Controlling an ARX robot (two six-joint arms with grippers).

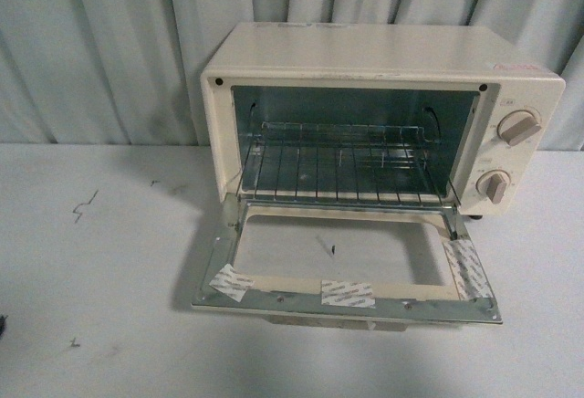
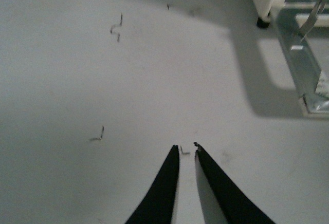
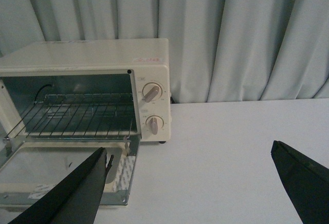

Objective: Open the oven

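While neither arm shows in my front view, the wrist views do: left gripper (image 2: 187,149) low over the bare surface (image 2: 103,80), jaws nearly shut on nothing; right gripper (image 3: 190,165) raised, jaws wide apart, empty. Oven (image 1: 383,115) sits far-centre, door (image 1: 347,270) dropped flat toward me, rack (image 1: 342,165) exposed. Handle hidden under the door.

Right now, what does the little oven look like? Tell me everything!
The oven is a small cream-white box standing on the white table before a curtain. Its glass door hangs fully open, lying flat, with tape patches along its edge. A wire rack sits inside; two round knobs are on the right.
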